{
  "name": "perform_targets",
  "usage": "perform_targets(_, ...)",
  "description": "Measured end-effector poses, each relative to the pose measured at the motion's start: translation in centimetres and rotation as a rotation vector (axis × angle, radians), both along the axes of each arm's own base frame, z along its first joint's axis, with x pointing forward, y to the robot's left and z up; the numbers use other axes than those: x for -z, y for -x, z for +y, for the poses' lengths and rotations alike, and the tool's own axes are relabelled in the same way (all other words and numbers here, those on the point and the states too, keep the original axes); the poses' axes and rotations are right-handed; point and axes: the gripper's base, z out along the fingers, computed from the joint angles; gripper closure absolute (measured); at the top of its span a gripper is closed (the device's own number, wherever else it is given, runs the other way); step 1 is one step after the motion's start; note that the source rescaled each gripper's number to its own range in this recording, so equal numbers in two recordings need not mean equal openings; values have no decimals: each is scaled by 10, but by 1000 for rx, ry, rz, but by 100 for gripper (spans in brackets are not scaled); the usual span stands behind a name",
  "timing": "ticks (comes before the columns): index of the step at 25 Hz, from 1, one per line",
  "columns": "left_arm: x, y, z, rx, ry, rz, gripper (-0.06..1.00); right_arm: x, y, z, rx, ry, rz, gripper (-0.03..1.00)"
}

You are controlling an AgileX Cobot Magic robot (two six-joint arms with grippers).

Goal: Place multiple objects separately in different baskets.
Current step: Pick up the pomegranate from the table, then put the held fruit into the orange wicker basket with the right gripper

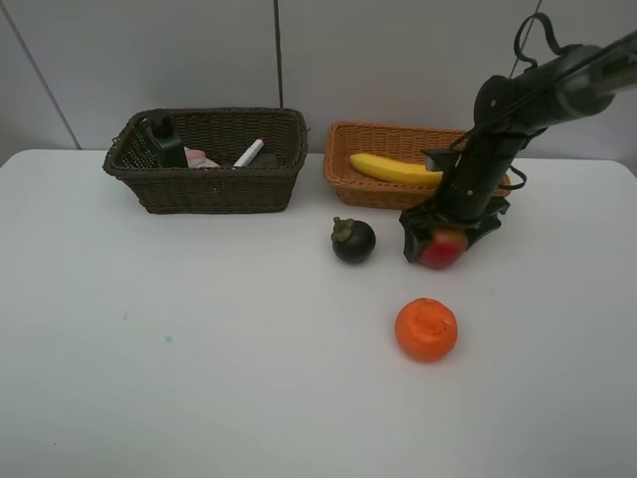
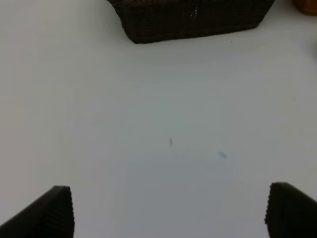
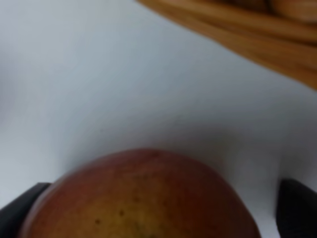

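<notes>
Red pomegranate-like fruit sat on the white table, just in front of the light woven basket, between the black fingers of the right gripper. The wrist view cropped its smooth, speckled skin, so clamping could not be confirmed. The round mangosteen and the dimpled orange lay nearby, apart. The left gripper stood wide open over the tabletop, with the dark wicker basket cut off at the frame edge.

Right arm slants down from the right side, right tool low, jaws spread — left tool hovering, jaws wide apart.
</notes>
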Motion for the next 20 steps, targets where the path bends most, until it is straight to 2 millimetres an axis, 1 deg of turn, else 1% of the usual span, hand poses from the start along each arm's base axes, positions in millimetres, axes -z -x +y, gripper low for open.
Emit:
perform_targets(2, 0, 0, 0, 0, 0, 0, -6, 0, 2, 0, 5, -3, 24, 30)
perform_targets(3, 0, 0, 0, 0, 0, 0, -6, 0, 3, 0, 6, -4, 32, 36)
perform_targets(8, 0, 0, 0, 0, 0, 0, -6, -1, 4, 0, 2, 1, 41, 35)
perform_targets(10, 0, 0, 0, 0, 0, 0, -6, -6, 5, -1, -4, 8, 49, 35)
perform_targets(11, 0, 0, 0, 0, 0, 0, -6, -12, 5, -1, -7, 8, 52, 35)
perform_targets(13, 0, 0, 0, 0, 0, 0, -6, -32, 0, 1, -8, -2, 17, 35)
perform_targets(16, 0, 0, 0, 0, 0, 0, -6, -77, -14, 4, 4, -33, -108, 35)
perform_targets(19, 0, 0, 0, 0, 0, 0, -6, -117, -34, 7, 26, -68, -241, 35)
perform_targets(20, 0, 0, 0, 0, 0, 0, -6, -124, -40, 7, 31, -76, -270, 35)
